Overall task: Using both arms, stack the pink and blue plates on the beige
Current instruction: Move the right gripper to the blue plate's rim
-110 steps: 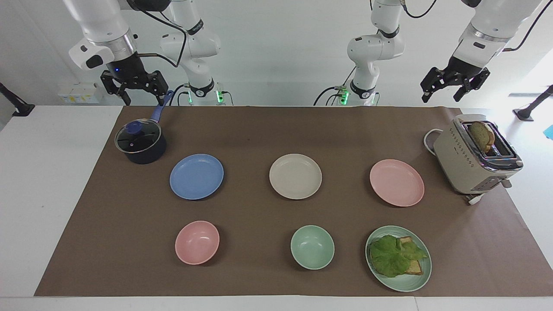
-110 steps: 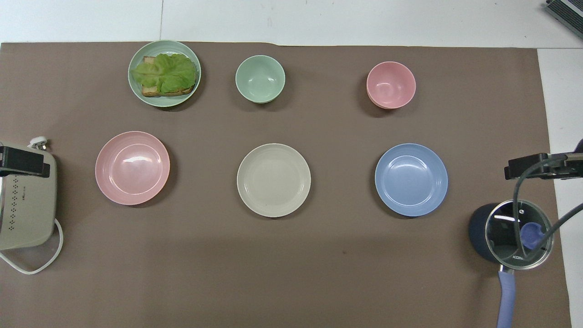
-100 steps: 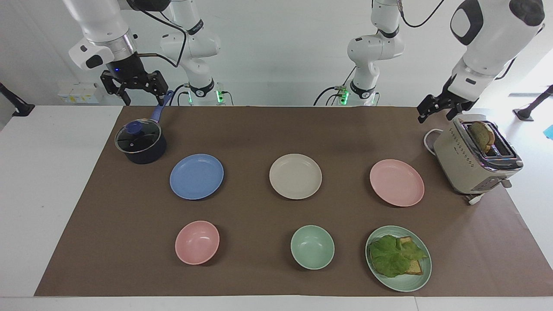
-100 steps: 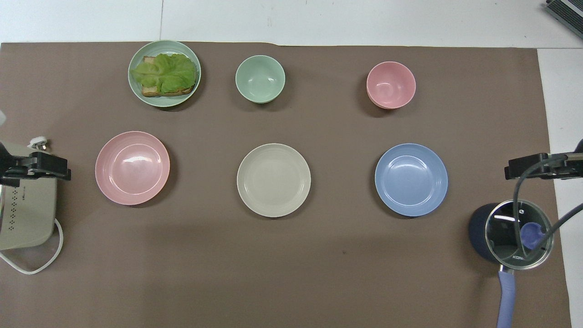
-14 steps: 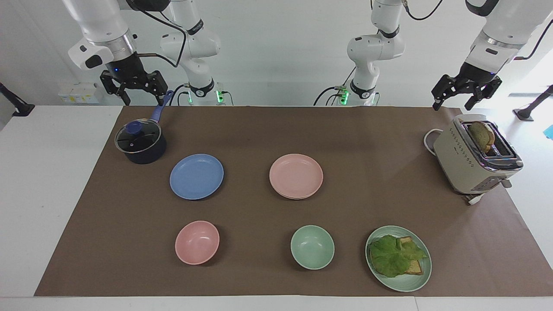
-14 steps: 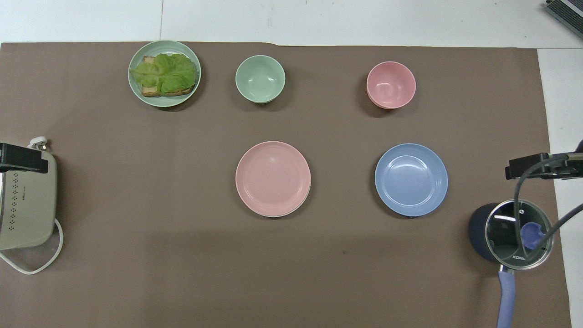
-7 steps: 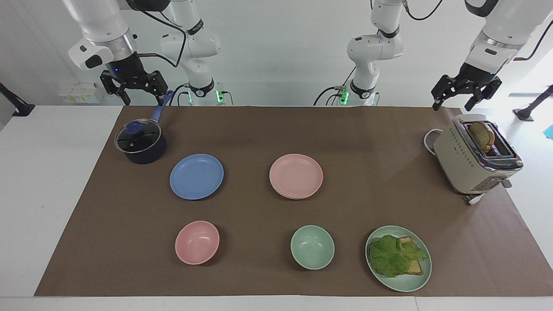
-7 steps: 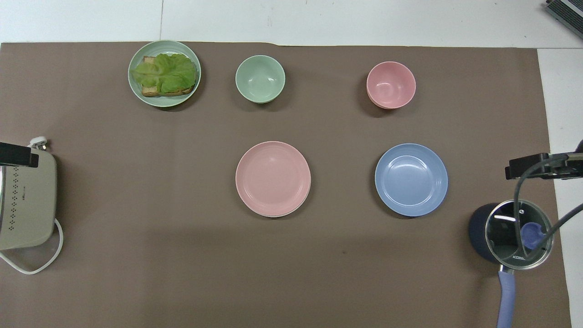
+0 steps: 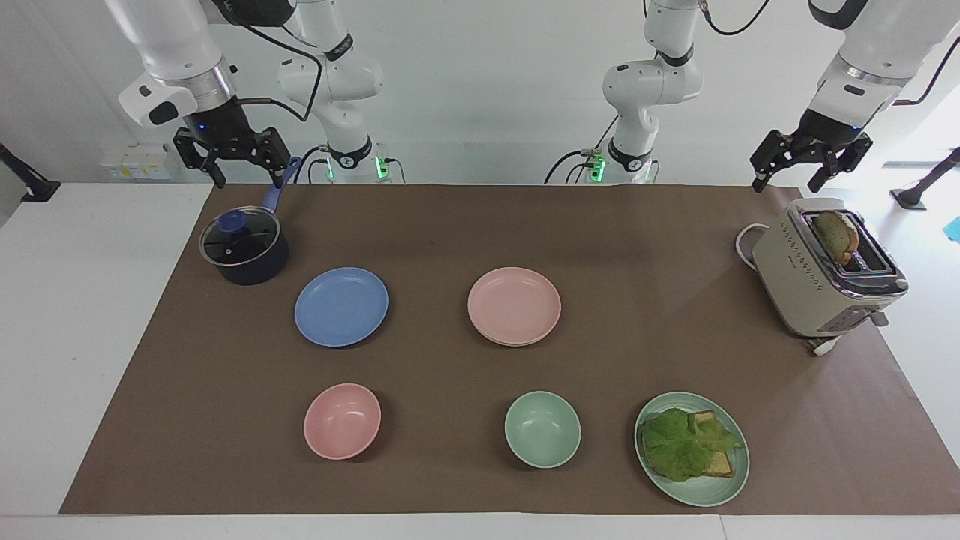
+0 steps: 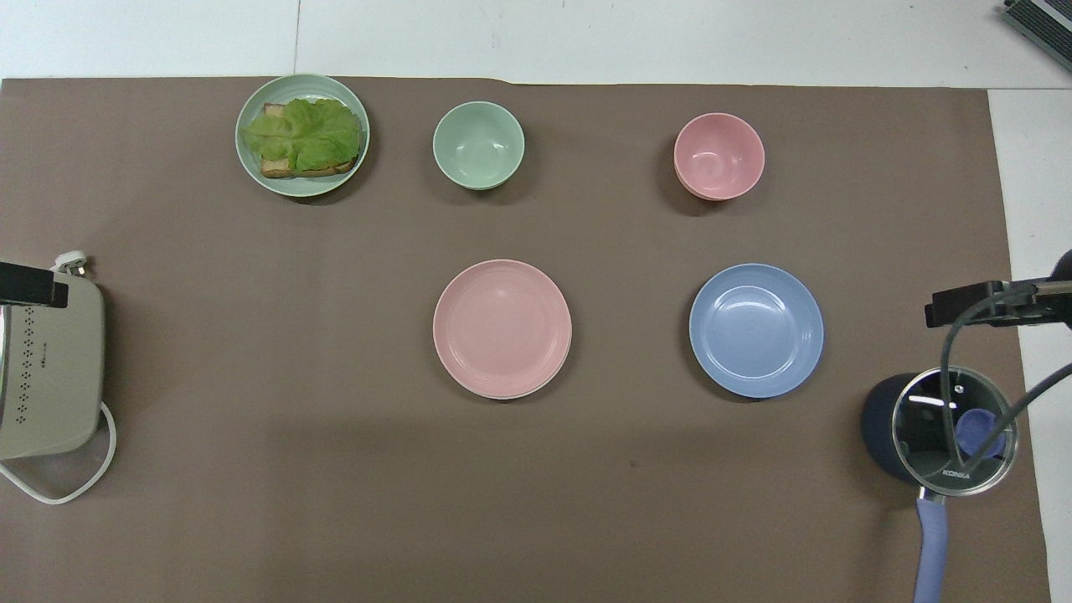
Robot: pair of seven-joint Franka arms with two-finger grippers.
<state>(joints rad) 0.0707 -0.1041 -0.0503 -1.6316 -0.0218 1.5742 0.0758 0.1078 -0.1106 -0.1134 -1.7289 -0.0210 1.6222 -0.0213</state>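
**Pastels on a brown mat**

The table (image 9: 90,315) is white under a plain brown mat (image 9: 450,225). At the mat's middle a pale pink plate (image 9: 514,304) shows a thin beige plate rim (image 10: 523,395) beneath it; a cornflower blue plate (image 9: 341,306) is beside it. The pink bowl (image 9: 342,420), mint green bowl (image 9: 542,428) and pale green plate (image 9: 731,480), with bright green lettuce (image 9: 679,444) on tan bread (image 9: 721,466), are along the mat's edge farthest from the robots. The saucepan (image 9: 251,270) is navy with a periwinkle handle; the toaster (image 9: 802,292) is beige, dotted with small dark perforations.

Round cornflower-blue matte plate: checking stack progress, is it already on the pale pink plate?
No, the round cornflower-blue matte plate lies alone on the mat beside the pale pink plate.
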